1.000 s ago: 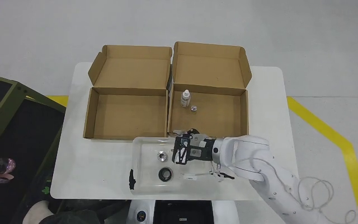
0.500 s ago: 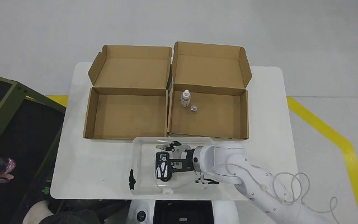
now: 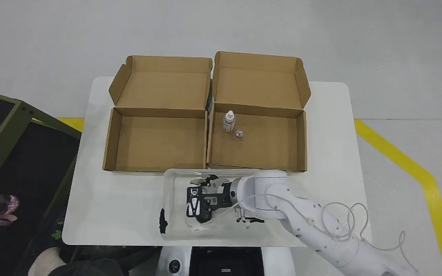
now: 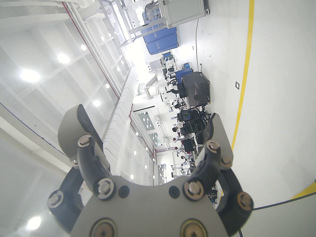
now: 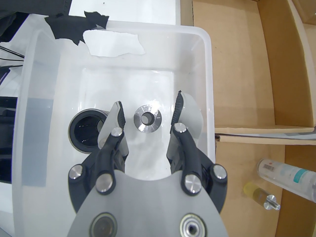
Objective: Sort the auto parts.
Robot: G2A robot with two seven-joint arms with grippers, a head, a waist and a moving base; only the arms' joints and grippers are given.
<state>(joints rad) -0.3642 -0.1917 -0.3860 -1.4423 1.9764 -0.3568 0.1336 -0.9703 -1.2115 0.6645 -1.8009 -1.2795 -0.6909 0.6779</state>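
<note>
My right gripper [image 5: 149, 113] hangs open inside the clear plastic bin [image 5: 205, 50], its fingers straddling a small silver metal bushing [image 5: 147, 119] without touching it. A black cylindrical bearing [image 5: 84, 130] lies just beside one finger. From above, the right gripper [image 3: 199, 204] sits over the left half of the bin [image 3: 173, 181]. A white bottle [image 3: 228, 121] and a small metal part [image 3: 239, 133] lie in the right cardboard box [image 3: 301, 141]. My left gripper [image 4: 148, 127] is open with nothing between its fingers, pointing out into the room.
The left cardboard box [image 3: 109, 141] stands beside the right one behind the bin. A torn black scrap [image 5: 74, 27] clings to the bin's rim. In the right wrist view the bottle [image 5: 286, 176] and a yellow-tipped metal part [image 5: 261, 196] lie in the box.
The right gripper has travelled left across the bin, from its right half to over the metal parts at the left.
</note>
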